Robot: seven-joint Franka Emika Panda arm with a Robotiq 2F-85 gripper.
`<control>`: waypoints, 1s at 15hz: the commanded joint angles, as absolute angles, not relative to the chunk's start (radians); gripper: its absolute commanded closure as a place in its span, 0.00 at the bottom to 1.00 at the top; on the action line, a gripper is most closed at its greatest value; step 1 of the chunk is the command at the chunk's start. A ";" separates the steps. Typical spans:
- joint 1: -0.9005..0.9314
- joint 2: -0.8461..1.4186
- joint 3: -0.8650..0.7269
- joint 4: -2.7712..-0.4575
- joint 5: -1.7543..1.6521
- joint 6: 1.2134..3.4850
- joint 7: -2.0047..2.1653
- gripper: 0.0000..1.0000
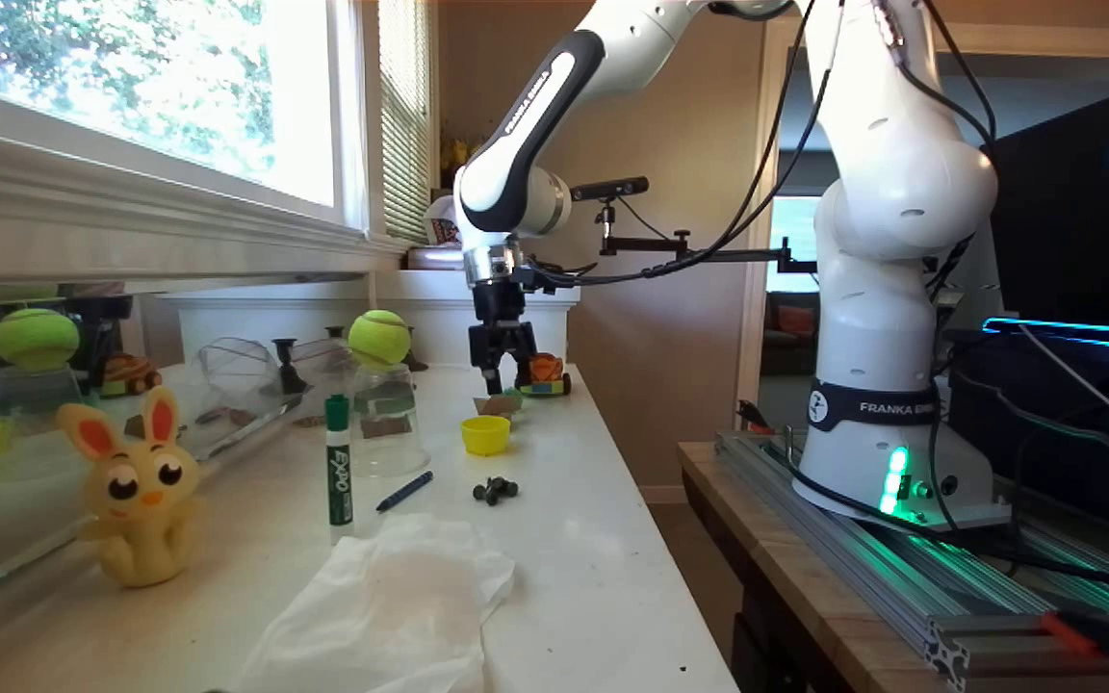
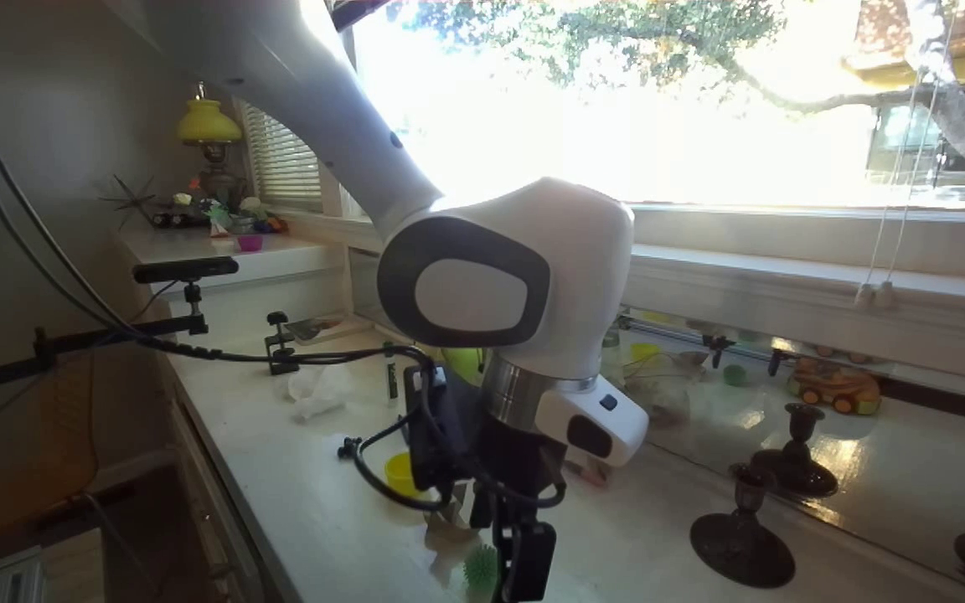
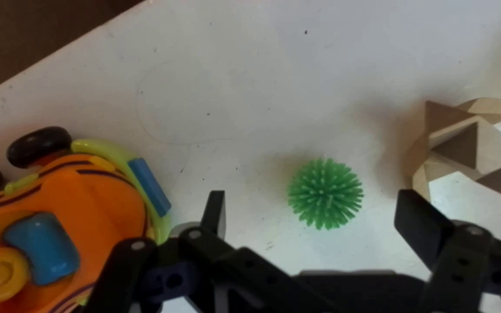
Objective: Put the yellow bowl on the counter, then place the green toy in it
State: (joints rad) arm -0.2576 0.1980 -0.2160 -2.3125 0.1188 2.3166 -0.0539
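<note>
The small yellow bowl (image 1: pixel 485 436) stands upright on the white counter (image 1: pixel 603 558). It also shows in an exterior view (image 2: pixel 399 475), partly behind the gripper's cables. The green toy (image 3: pixel 325 194), a small spiky ball, lies on the counter surface (image 3: pixel 242 78). It is partly hidden in both exterior views (image 1: pixel 514 394) (image 2: pixel 479 566). My gripper (image 3: pixel 313 213) points down above the counter, fingers wide apart and empty. In the wrist view the green toy appears between the fingers, touching neither. The gripper (image 1: pixel 508 378) is beyond the bowl in an exterior view.
An orange toy car (image 3: pixel 98 204) lies beside one finger, a wooden faceted piece (image 3: pixel 455 148) beside the other. A tennis ball (image 1: pixel 379 338) on a glass, a green marker (image 1: pixel 339 472), a crayon (image 1: pixel 405 491) and dark candlesticks (image 2: pixel 742 536) stand or lie around. The counter's edge is near.
</note>
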 commanded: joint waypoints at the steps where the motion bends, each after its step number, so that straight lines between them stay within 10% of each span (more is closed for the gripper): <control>1: -0.258 0.207 -0.209 -2.294 0.156 2.287 -0.043 0.00; 9: -0.257 0.204 -0.206 -2.296 0.166 2.275 -0.039 0.06; 15: -0.259 0.205 -0.208 -2.295 0.165 2.271 -0.041 0.57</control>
